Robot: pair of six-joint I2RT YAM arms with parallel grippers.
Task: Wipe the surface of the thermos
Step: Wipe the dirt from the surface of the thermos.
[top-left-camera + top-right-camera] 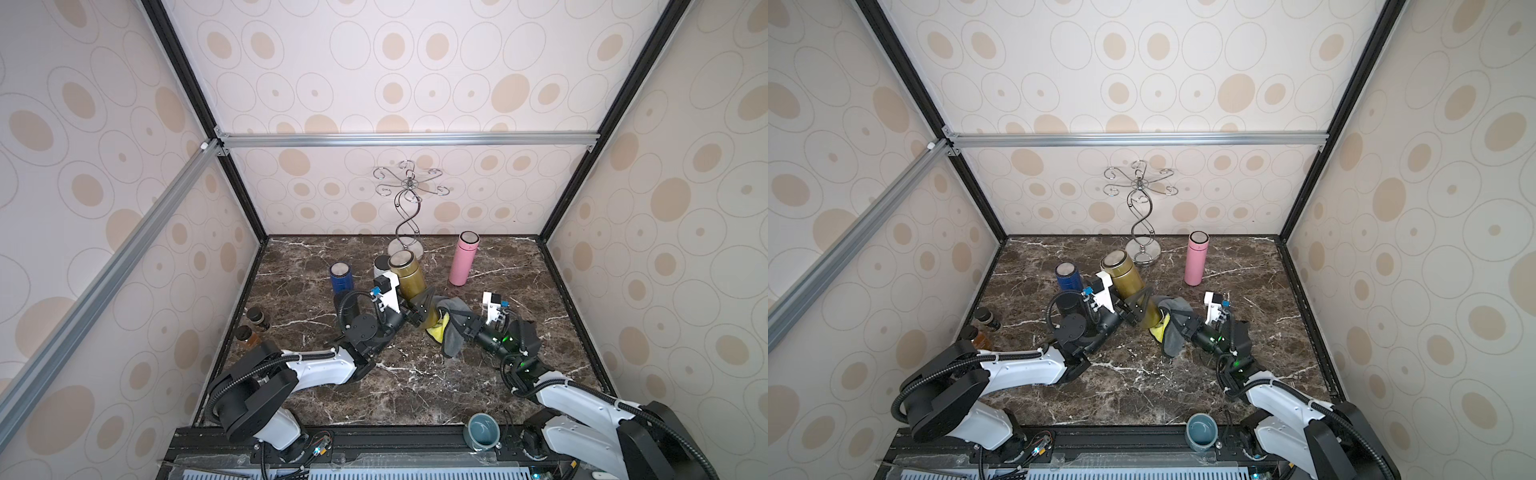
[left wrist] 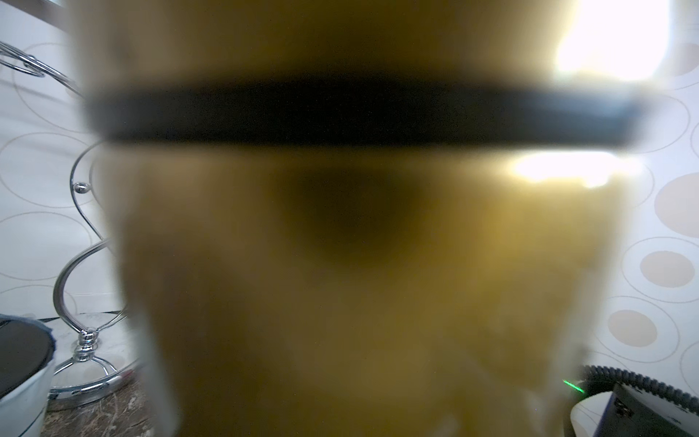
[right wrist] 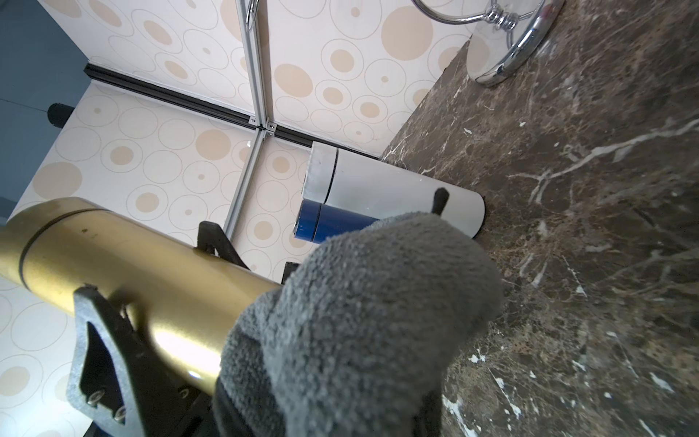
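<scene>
The left gripper point(image 1: 427, 312) clamps the gold thermos point(image 1: 409, 277), tilted over the worktop point(image 1: 415, 386). The right gripper point(image 1: 459, 323), closed on the grey cloth point(image 1: 452, 334) that seemingly touches its base, should press firmly, stroking toward the lid point(image 1: 400, 258).

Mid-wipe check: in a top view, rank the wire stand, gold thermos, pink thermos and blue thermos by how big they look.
Largest to smallest:
1. wire stand
2. gold thermos, base under the cloth
3. pink thermos
4. blue thermos, lower part hidden, so close to pink
</scene>
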